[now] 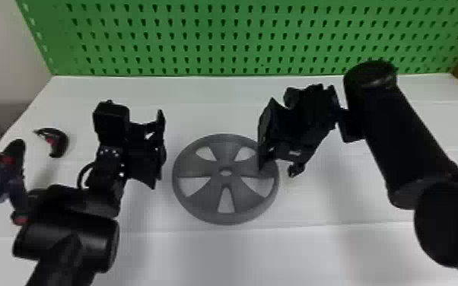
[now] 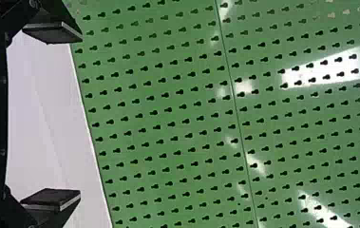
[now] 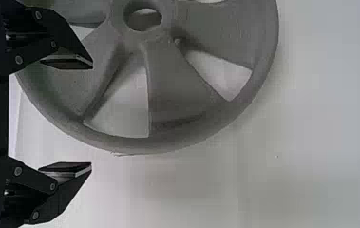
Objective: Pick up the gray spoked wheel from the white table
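Note:
My right gripper (image 1: pixel 277 163) stands over the right edge of the gray spoked wheel (image 1: pixel 225 197), which lies flat on the white table (image 1: pixel 239 258). In the right wrist view the right gripper (image 3: pixel 91 116) is open, one finger above the wheel (image 3: pixel 177 104) and the other beyond its rim, nothing between them. To the left of the wheel, apart from it, is my left gripper (image 1: pixel 161 148). The left wrist view has this left gripper (image 2: pixel 80 114) open and holding nothing.
A green pegboard (image 1: pixel 220 38) rises along the table's back edge. On the left side of the table lie a dark blue and black tool with red parts (image 1: pixel 2 175) and a small curved black piece (image 1: pixel 59 140), close to the left arm.

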### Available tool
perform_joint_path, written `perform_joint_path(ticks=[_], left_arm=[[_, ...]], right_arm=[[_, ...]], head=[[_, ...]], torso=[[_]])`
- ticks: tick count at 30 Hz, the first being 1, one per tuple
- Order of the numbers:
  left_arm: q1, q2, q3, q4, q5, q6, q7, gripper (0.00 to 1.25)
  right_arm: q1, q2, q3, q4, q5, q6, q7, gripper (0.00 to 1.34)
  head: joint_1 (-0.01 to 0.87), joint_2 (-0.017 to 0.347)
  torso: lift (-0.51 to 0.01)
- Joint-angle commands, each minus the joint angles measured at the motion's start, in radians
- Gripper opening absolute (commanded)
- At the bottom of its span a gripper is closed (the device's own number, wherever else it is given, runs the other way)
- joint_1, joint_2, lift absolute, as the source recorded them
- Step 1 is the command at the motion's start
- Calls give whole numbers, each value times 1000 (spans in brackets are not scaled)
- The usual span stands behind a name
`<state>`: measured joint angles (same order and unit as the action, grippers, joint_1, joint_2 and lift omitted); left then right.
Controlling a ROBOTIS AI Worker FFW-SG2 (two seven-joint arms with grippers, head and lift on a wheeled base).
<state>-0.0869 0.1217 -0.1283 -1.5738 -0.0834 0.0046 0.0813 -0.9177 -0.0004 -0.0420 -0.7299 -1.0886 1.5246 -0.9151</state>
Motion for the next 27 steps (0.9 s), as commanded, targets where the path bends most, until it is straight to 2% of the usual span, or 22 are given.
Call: perform_joint_path(ticks=[1,6,8,10,20,27], left_arm=[[3,1,-1,0,1,0,0,1121],[-1,3,-4,0,2,0,0,1120],[-2,3,-4,0,2,0,0,1120],[-2,4,-5,0,5,0,0,1121],[-1,10,-8,0,10,0,0,1120],[1,12,-10,0,11,0,0,1120]], right_arm=[[23,1,-50,-14,-36,-23,-65,838],[45,1,-32,-39,-128,-78,-182,838],[54,1,-4,-48,-166,-121,-189,838],[68,1,2,-74,-171,-144,-192,838],[80,1,-9,-72,-205,-156,-202,838],[72,1,-7,-59,-275,-147,-323,838]], head=[[765,18],[765,20],[765,20],[767,20],[767,20],[765,20]], torso=[[-90],[-90],[-90],[-90],[-90],[-90]])
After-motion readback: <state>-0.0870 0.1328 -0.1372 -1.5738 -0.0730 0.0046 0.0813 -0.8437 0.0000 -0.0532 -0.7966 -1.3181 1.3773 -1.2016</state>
